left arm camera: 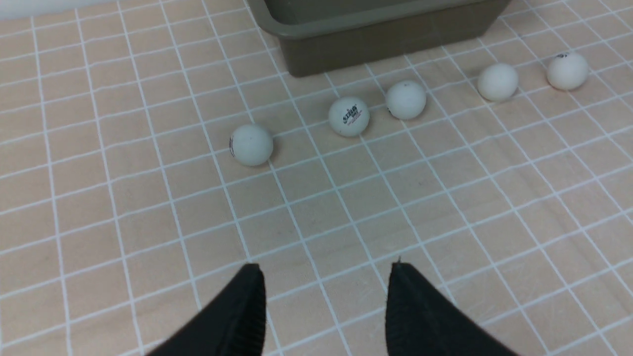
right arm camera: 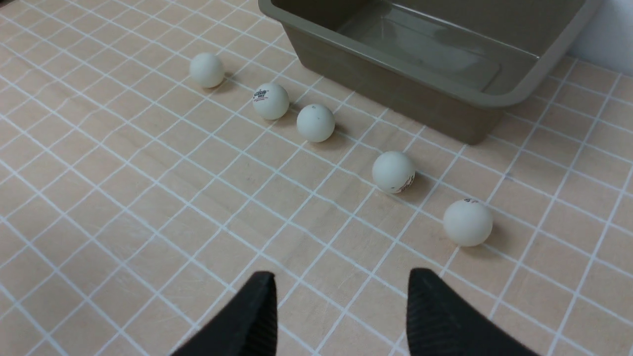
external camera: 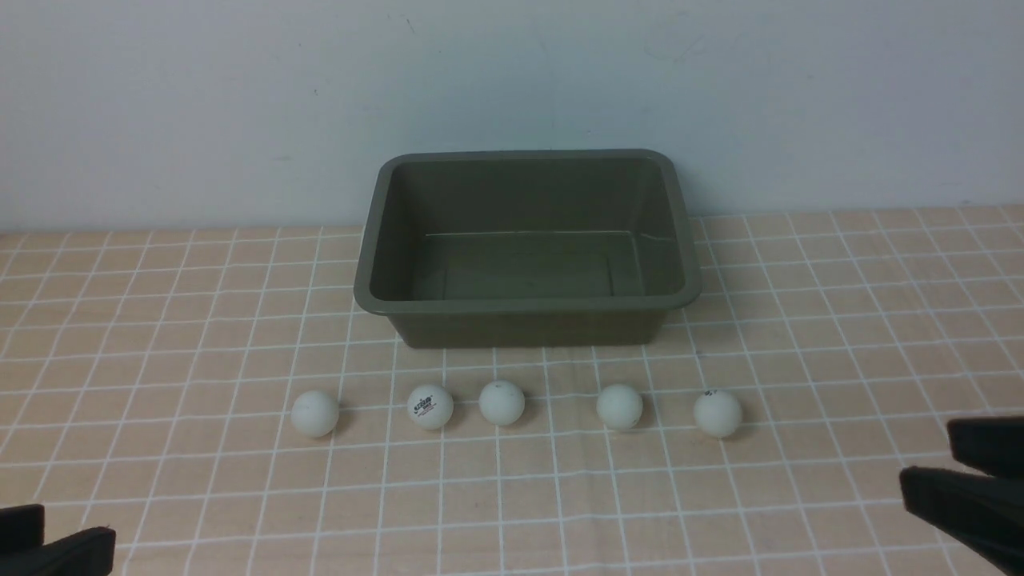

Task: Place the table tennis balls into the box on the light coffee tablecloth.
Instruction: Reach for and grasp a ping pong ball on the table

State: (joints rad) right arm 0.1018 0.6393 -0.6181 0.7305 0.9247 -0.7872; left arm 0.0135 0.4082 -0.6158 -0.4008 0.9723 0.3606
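Several white table tennis balls lie in a row on the light coffee tablecloth (external camera: 160, 336), in front of the box. The leftmost ball (external camera: 314, 414) and the rightmost ball (external camera: 718, 414) mark the ends of the row; one ball (external camera: 430, 406) shows a dark logo. The olive-green box (external camera: 528, 308) stands behind them, with nothing inside. My left gripper (left arm camera: 324, 269) is open near the front left edge, well short of the leftmost ball (left arm camera: 251, 144). My right gripper (right arm camera: 341, 274) is open at the front right, a short way from the rightmost ball (right arm camera: 467, 222).
A pale wall (external camera: 240, 104) rises directly behind the box. The checked cloth reaches all table edges in view.
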